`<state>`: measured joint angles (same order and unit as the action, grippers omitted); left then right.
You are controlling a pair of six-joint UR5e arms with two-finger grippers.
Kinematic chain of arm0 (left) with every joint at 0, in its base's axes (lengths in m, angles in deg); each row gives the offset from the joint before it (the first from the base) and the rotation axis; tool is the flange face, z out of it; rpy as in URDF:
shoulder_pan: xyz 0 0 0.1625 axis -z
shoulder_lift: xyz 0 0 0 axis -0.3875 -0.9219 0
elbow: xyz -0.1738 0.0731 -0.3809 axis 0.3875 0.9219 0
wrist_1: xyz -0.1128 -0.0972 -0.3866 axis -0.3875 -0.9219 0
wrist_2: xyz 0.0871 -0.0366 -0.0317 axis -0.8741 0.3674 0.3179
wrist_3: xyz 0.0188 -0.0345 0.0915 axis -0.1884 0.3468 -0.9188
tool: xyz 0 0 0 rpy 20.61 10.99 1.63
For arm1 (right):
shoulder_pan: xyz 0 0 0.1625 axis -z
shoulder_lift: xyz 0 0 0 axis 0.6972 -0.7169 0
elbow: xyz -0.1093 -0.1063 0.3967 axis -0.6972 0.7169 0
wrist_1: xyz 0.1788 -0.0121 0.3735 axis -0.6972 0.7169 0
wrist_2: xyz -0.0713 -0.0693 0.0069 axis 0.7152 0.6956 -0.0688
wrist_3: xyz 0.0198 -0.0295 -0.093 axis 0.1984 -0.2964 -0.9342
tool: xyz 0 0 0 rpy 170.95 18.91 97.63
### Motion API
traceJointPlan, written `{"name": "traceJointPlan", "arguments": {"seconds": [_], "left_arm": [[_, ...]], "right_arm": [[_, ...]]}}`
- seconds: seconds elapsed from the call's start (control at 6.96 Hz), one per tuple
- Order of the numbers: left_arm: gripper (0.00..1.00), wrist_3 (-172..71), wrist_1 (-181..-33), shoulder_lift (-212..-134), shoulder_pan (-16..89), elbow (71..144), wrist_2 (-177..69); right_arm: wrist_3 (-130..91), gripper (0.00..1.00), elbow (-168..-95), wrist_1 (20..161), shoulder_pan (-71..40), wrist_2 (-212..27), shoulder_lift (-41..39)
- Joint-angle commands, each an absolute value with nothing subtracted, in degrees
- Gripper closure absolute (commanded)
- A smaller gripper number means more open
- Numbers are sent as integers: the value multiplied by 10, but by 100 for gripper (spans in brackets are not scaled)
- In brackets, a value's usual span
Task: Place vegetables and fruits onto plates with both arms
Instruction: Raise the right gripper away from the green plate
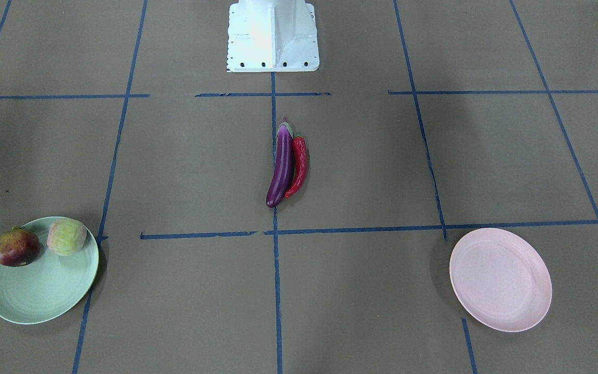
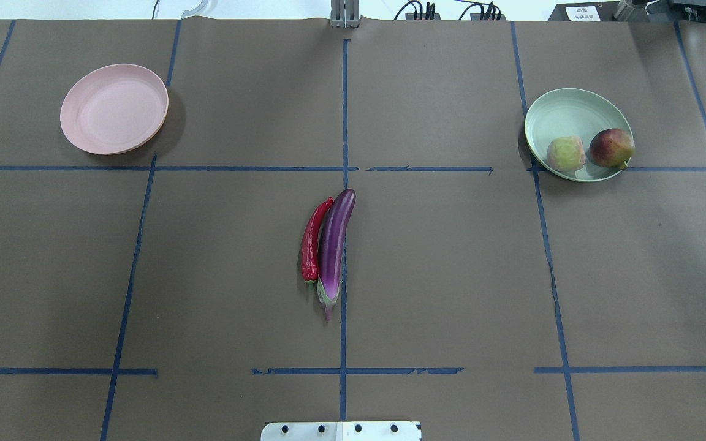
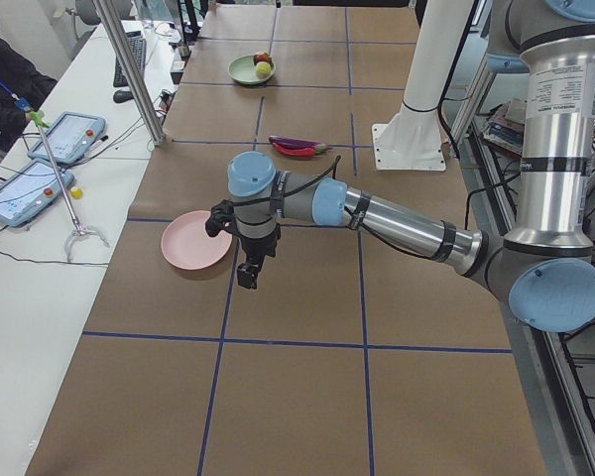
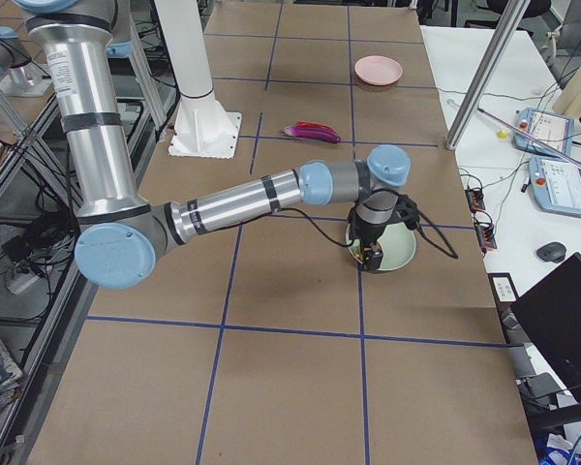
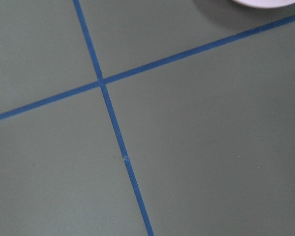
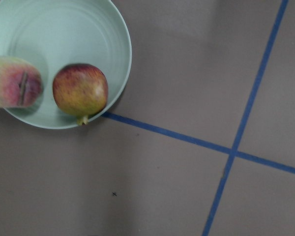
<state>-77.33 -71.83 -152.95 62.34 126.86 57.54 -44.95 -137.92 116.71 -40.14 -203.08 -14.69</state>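
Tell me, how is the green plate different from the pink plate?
The green plate is mint; the pink plate is pale pink. The green plate holds two fruits, a pomegranate and a peach; the pink plate holds nothing. Both are round, shallow and look equal in size.

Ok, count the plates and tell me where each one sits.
2. The green plate is on the robot's right side, holding a peach and a pomegranate; the pink plate is on its left side, bare. None looks hidden.
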Motion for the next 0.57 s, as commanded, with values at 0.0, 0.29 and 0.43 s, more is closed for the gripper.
{"name": "traceJointPlan", "arguments": {"seconds": [0.0, 0.29, 0.43], "left_arm": [[0, -720, -749, -1552, 611, 1268, 580], [0, -481, -831, -1572, 512, 1289, 595], [0, -406, -867, -1596, 448, 1293, 587]], "right_arm": [[-472, 0, -1393, 1168, -460, -2039, -250], [-468, 0, -1400, 1168, -463, -2038, -253], [-466, 0, -1400, 1167, -462, -2038, -252]]}}
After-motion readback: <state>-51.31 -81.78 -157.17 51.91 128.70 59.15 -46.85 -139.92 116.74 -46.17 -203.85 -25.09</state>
